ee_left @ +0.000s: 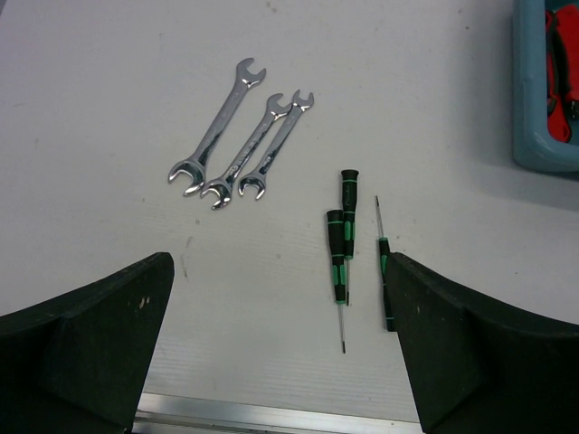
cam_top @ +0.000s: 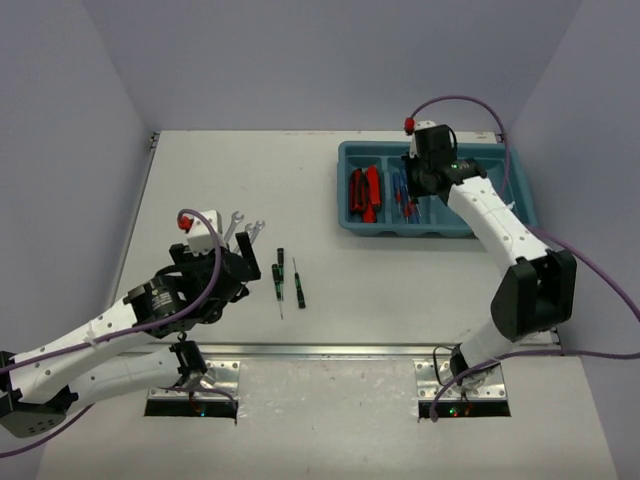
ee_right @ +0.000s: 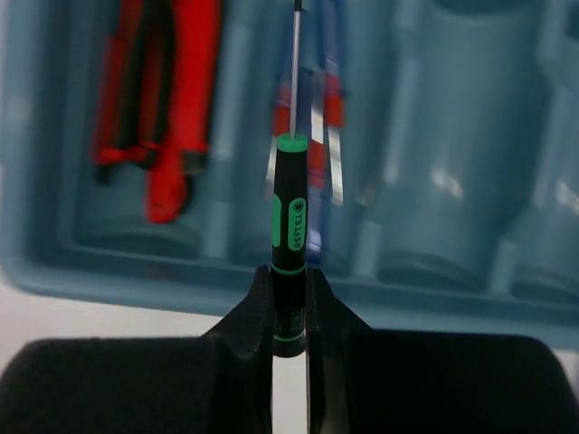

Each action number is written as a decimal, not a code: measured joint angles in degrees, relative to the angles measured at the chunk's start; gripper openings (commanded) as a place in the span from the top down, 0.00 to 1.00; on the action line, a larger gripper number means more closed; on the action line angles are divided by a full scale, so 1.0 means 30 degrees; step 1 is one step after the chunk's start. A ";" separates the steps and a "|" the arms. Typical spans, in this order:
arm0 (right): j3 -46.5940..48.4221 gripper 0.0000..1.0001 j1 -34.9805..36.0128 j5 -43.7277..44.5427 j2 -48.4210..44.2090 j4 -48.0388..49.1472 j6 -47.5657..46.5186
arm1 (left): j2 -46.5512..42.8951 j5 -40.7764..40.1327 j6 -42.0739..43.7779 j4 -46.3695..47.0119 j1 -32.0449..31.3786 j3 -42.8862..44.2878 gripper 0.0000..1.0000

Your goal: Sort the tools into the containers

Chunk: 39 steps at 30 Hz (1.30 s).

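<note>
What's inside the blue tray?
The tray holds red tools left, blue screwdrivers beside them. The right arm hides part of the other slots.

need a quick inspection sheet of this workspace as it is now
surface: white table
job's things: three wrenches and three black screwdrivers lie on the table; teal tray holds red-and-black pliers and blue-handled screwdrivers in separate compartments
clutter: nothing seen
arm tools: left tool open above the table; right tool shut on a fourth black screwdriver above the tray
cables: purple cables loop along both arms
surroundings: plain pale walls
</note>
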 measured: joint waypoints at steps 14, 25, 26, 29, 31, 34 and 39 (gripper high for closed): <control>0.6706 0.35 -0.5653 0.3457 0.9598 -0.2600 -0.1754 | 0.1478 0.0802 0.0898 0.0754 0.0002 -0.0251 0.00; 0.1255 0.28 0.1712 0.3633 0.1762 -0.0510 0.0280 | 0.1299 0.0894 0.1030 0.0925 0.0010 -0.0306 0.00; 0.0088 0.30 0.3714 0.3363 0.0419 0.0527 0.0664 | 0.1226 0.0822 0.0973 0.0878 0.0026 -0.0306 0.00; -0.2389 0.34 0.9271 0.2046 -0.1725 0.2372 0.2418 | 0.0841 0.0733 0.0815 0.0723 0.0031 -0.0306 0.00; -0.3066 0.35 1.1053 0.1598 -0.1209 0.2875 0.3654 | 0.0569 0.0631 0.0712 0.0696 0.0031 -0.0306 0.00; -0.3222 0.37 1.2135 0.1801 0.1498 0.2815 0.5620 | 0.0330 0.0543 0.0585 0.0662 0.0031 -0.0306 0.00; -0.2842 0.40 1.3278 0.1957 0.5621 0.2205 0.7406 | 0.0232 0.0476 0.0476 0.0578 0.0031 -0.0306 0.00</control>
